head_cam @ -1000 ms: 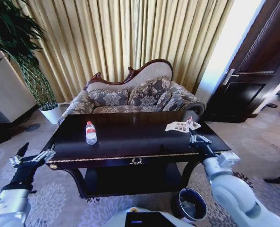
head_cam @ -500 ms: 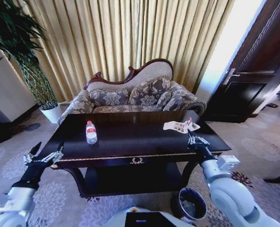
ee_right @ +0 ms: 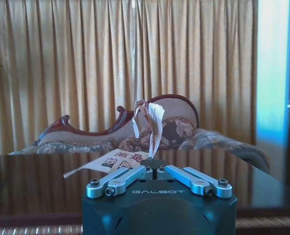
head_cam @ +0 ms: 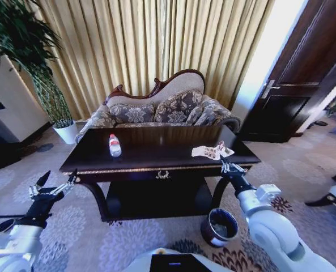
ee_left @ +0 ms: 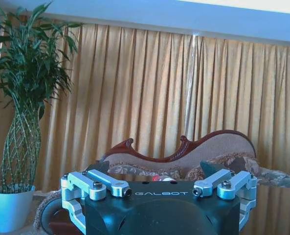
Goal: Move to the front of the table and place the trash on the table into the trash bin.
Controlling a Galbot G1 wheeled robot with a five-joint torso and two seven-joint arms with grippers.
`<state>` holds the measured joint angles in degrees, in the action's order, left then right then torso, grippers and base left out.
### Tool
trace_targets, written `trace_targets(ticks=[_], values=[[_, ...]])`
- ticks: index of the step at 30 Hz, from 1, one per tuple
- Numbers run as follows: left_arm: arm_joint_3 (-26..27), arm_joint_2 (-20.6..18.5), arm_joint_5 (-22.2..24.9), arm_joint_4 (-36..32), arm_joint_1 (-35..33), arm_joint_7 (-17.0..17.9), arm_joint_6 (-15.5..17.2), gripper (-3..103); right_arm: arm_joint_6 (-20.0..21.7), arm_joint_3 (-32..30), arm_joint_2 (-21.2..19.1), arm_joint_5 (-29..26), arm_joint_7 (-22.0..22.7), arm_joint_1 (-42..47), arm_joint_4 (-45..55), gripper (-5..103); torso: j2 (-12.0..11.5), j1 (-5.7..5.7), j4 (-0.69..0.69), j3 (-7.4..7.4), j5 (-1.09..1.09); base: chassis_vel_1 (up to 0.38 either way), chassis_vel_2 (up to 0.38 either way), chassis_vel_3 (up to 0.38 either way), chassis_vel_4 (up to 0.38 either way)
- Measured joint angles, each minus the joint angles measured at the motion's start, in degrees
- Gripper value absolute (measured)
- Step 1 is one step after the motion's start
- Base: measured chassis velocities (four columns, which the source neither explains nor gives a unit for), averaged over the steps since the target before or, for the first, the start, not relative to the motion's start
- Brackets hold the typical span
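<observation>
The dark table (head_cam: pixel 156 154) stands in front of me with a sofa behind it. On its left part lies a clear bottle (head_cam: pixel 115 145) with a red cap. A crumpled printed wrapper (head_cam: pixel 212 151) is held above the table near the right end. My right gripper (head_cam: pixel 230 166) is at the table's front right edge, its fingers (ee_right: pixel 130 177) shut on the wrapper. My left gripper (head_cam: pixel 51 187) hovers open to the left of the table, higher than its top; its fingers (ee_left: pixel 108 185) are spread wide. The round dark trash bin (head_cam: pixel 219 226) sits on the carpet by the table's right front leg.
A patterned sofa (head_cam: pixel 162 110) and gold curtains stand behind the table. A tall plant in a white pot (head_cam: pixel 66 131) is at the back left. A dark door (head_cam: pixel 292 85) is at the right, and a chair (head_cam: pixel 335 195) sits at the right edge.
The whole picture has shifted, so the camera moved: the table now sits farther off and higher in view. My left gripper sank slightly beside the table. The right gripper stays at the front edge.
</observation>
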<state>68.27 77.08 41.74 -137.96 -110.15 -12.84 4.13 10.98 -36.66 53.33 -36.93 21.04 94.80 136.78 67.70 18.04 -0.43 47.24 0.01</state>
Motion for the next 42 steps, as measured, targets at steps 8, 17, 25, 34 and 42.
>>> trace_targets(ticks=[8, 17, 25, 34, 42], values=[[-0.1, 1.5, -1.3, -1.5, -0.2, -0.4, 0.0, 100, 0.0, 0.7, 0.3, 2.3, -0.8, 0.8, -11.2, 0, 0.0, -0.02, -0.01, -0.01, -0.02, 0.088, -0.094, -0.083, 0.098], [0.3, 3.5, -2.4, -4.3, -1.8, -0.8, 0.0, 100, -1.8, 6.6, 2.9, 9.6, -2.1, -4.5, -34.2, 0, -0.1, 0.11, 0.01, 0.04, 0.01, -0.019, 0.03, 0.03, -0.029], [0.5, 3.9, -2.3, -4.6, -1.7, -0.7, -0.2, 100, -3.5, 11.6, 7.4, 18.3, -2.4, -15.0, -55.4, 0, 0.0, 0.01, 0.01, 0.01, -0.01, 0.0, 0.0, 0.0, 0.0], [0.4, 5.7, -2.3, -4.1, -1.6, -0.9, -0.7, 100, -8.0, 12.5, 10.7, 27.2, -2.4, -21.7, -72.5, 1, 0.0, 0.05, 0.0, 0.02, 0.01, 0.0, 0.0, 0.0, 0.0], [0.6, 5.9, -2.3, -3.6, -1.9, -1.2, -1.6, 100, -8.0, 13.4, 10.9, 26.7, -2.4, -21.6, -71.0, 28, 0.0, 0.05, 0.0, 0.02, -0.01, 0.0, 0.0, 0.0, 0.0]])
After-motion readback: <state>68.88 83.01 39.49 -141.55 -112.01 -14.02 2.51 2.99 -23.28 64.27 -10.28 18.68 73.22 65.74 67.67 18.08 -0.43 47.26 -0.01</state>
